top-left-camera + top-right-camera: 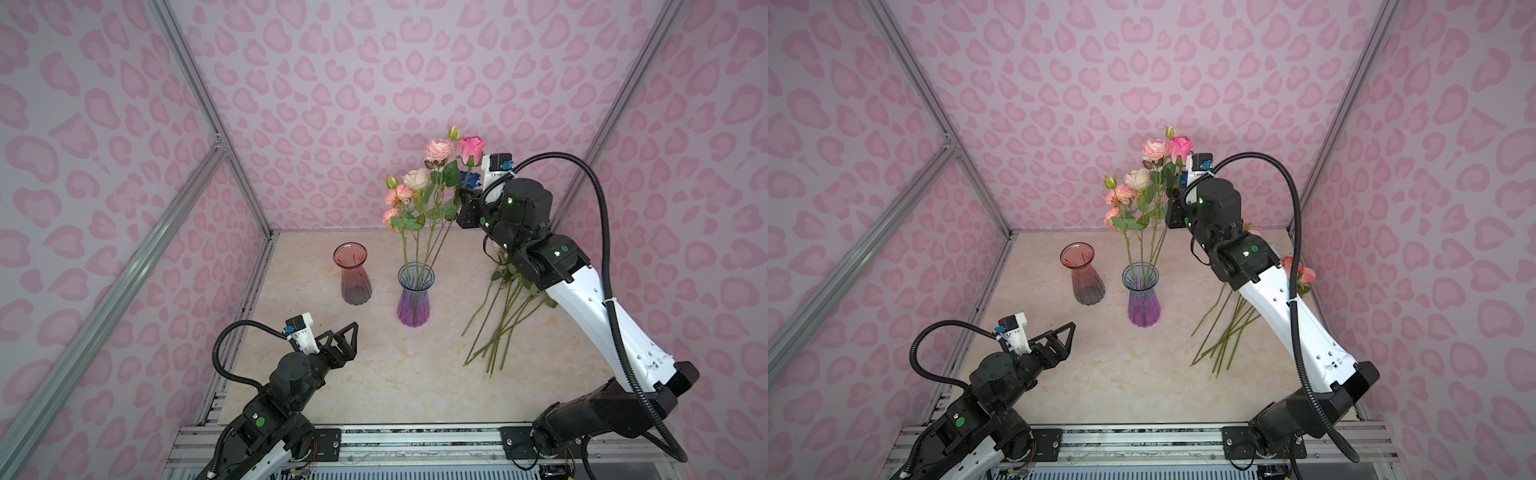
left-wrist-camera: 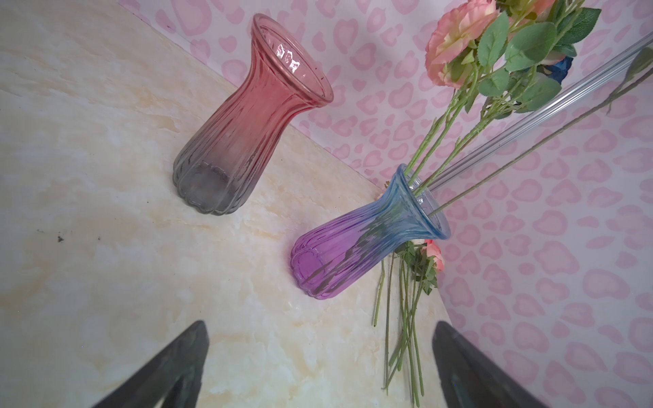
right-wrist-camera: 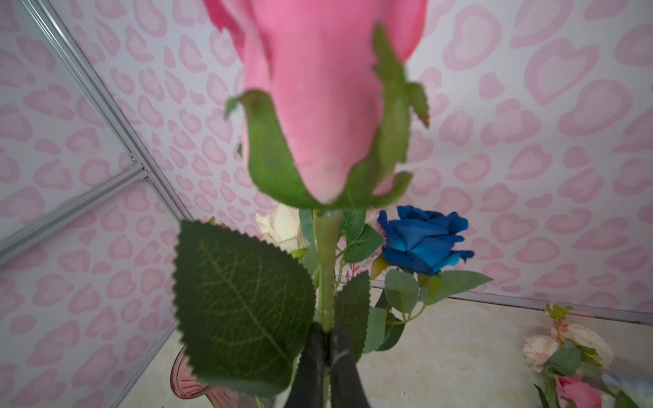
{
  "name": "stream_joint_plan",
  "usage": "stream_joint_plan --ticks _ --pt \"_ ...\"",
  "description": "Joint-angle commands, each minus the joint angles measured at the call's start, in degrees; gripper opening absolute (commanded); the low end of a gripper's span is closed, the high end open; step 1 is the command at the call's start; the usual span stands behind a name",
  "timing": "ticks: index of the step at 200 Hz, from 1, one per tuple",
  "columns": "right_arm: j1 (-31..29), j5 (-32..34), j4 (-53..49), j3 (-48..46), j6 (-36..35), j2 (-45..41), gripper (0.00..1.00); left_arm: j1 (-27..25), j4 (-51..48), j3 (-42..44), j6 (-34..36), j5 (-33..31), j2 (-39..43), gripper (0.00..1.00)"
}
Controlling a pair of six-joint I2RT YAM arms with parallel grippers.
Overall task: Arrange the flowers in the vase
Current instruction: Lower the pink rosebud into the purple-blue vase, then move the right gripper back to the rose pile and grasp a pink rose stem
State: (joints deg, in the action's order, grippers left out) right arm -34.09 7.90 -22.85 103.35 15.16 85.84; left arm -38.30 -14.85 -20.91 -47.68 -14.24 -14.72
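A blue-to-purple glass vase point(image 1: 415, 296) point(image 1: 1143, 296) point(image 2: 364, 254) stands mid-table with several flowers point(image 1: 409, 195) point(image 1: 1129, 195) upright in it. Their heads are pink, peach and cream, and a blue rose point(image 3: 420, 240) shows among them. My right gripper point(image 3: 327, 339) is shut on the stem of a magenta rose point(image 1: 471, 149) point(image 1: 1180, 148) point(image 3: 325, 88), just under its leaves. That long stem point(image 2: 530, 148) slants down into the vase mouth. More flowers point(image 1: 498, 324) point(image 1: 1225, 332) point(image 2: 406, 318) lie on the table at the right. My left gripper point(image 1: 347, 332) point(image 2: 319, 325) hangs open and empty at the front left.
An empty red-to-grey glass vase point(image 1: 351, 274) point(image 1: 1082, 274) point(image 2: 247, 116) stands left of the purple one. Pink-patterned walls with aluminium posts point(image 1: 216, 141) close in the marble table point(image 1: 395, 382) on three sides. My right arm point(image 1: 582, 291) reaches over the lying flowers.
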Motion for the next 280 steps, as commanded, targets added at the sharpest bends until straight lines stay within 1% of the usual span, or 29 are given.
stream_joint_plan --ticks 1,20,43,69,102,120,155,167,178,195,199,213,224,239,251,261,280 --pt "-1.3 0.5 2.7 -1.4 -1.0 0.7 0.0 0.1 -0.1 -0.5 0.8 -1.2 0.0 0.99" --pt "-3.9 1.4 2.1 -3.8 -1.7 1.1 0.08 0.1 0.6 0.0 0.6 -1.2 -0.5 0.99" --pt "-6.6 2.9 1.7 -7.1 -1.7 1.1 0.24 0.1 1.1 0.6 -0.2 -0.8 -1.3 0.99" --pt "-7.2 4.0 1.1 -9.5 -0.2 -0.3 0.34 0.1 1.0 0.7 -0.2 -0.5 -1.5 0.99" --pt "-7.2 5.0 1.0 -13.8 1.0 -5.6 0.39 0.1 1.2 0.9 -0.4 -0.4 -1.5 0.99" --pt "-7.1 7.9 -0.4 -15.4 1.0 -9.3 0.4 0.1 1.8 1.4 -0.7 -0.3 -1.8 0.99" --pt "-4.2 9.3 -2.3 -18.7 1.8 -16.5 0.42 0.1 4.1 2.2 -0.9 0.3 -3.1 0.99" --pt "-1.3 8.9 -3.6 -21.2 3.6 -18.6 0.41 0.1 5.2 2.1 -0.7 1.0 -4.3 0.99" --pt "3.2 6.9 -4.7 -24.0 6.0 -20.4 0.4 0.1 6.3 1.7 -0.2 2.1 -5.6 0.99" --pt "13.3 -0.4 -5.0 -30.1 11.2 -22.0 0.39 0.1 8.9 1.3 0.7 5.3 -8.7 1.0" --pt "16.6 -2.3 -4.7 -32.2 12.3 -22.1 0.39 0.1 9.7 1.2 0.9 6.2 -9.6 1.0" --pt "25.4 -7.5 -4.3 -37.5 16.3 -21.1 0.38 0.0 13.7 1.1 0.9 10.8 -13.7 0.99" --pt "30.6 -11.1 -2.6 -41.8 18.2 -19.6 0.37 -0.1 17.3 1.2 0.5 15.2 -17.3 0.96" --pt "35.3 -12.8 0.0 -46.3 20.5 -16.6 0.36 -0.8 21.8 1.0 -0.6 19.6 -22.0 0.94" --pt "38.2 -13.7 1.8 -48.5 22.4 -12.6 0.36 -2.3 24.4 0.8 -0.7 20.8 -24.6 0.92" --pt "40.1 -15.6 2.2 -48.8 22.7 -9.1 0.37 -3.8 24.5 0.2 0.5 20.4 -25.5 0.9" --pt "42.1 -16.1 2.5 -48.1 23.3 -2.1 0.4 -5.1 21.7 -0.6 2.3 17.4 -23.7 0.91"
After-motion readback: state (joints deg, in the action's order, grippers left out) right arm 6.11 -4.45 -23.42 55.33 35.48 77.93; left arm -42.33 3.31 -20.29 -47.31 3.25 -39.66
